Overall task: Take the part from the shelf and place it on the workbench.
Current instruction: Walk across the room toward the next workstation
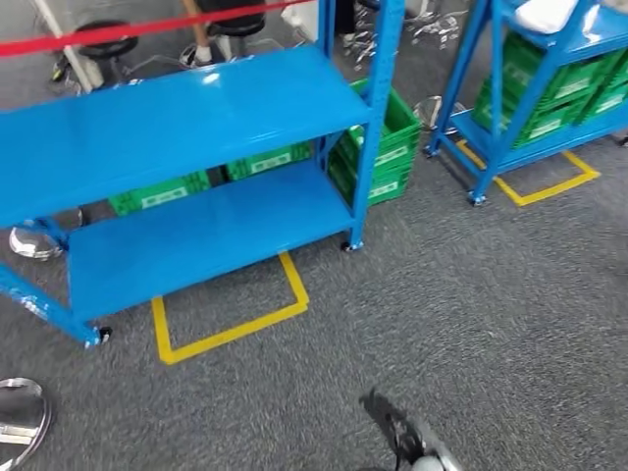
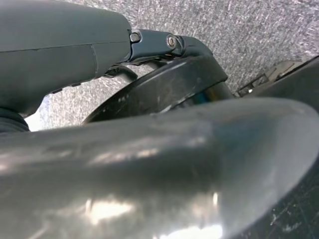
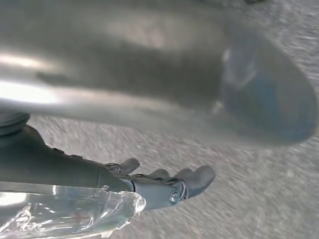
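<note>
– Grey carpet (image 1: pixel 481 314) under everything. Where is the right hand (image 1: pixel 400 433)?

– Low in the head view, dark and blurred, hanging over the floor. In its wrist view the fingers (image 3: pixel 195 179) lie stretched out side by side, only slightly bent at the tips.

– Is it grasping anything?

– I cannot tell. Crinkled clear plastic (image 3: pixel 68 214) lies right against the hand, just behind the fingers, but no frame shows fingers wrapped around it.

– And the part?

– Nothing I can firmly call the part. Whether the plastic wraps it is unclear.

– The left hand (image 2: pixel 68 50)?

– Seen close in its wrist view: the fingers bend over a dark, round-edged object. Clenched or released, I cannot say.

– What lies ahead of the right hand?

– A blue shelf (image 1: pixel 185 118), well apart from it, ahead and to the left, both of its boards bare. Yellow tape (image 1: pixel 230 329) marks a corner on the floor between hand and shelf. Green crates (image 1: pixel 382 147) sit beyond the shelf's near post, stacked on the floor.

– Anything farther off?

– A second blue rack (image 1: pixel 518 147), far ahead and to the right of the hand, with more green crates on its lower level. Far to the hand's left, a shiny round metal piece (image 1: pixel 21 417) lies on the carpet.
</note>
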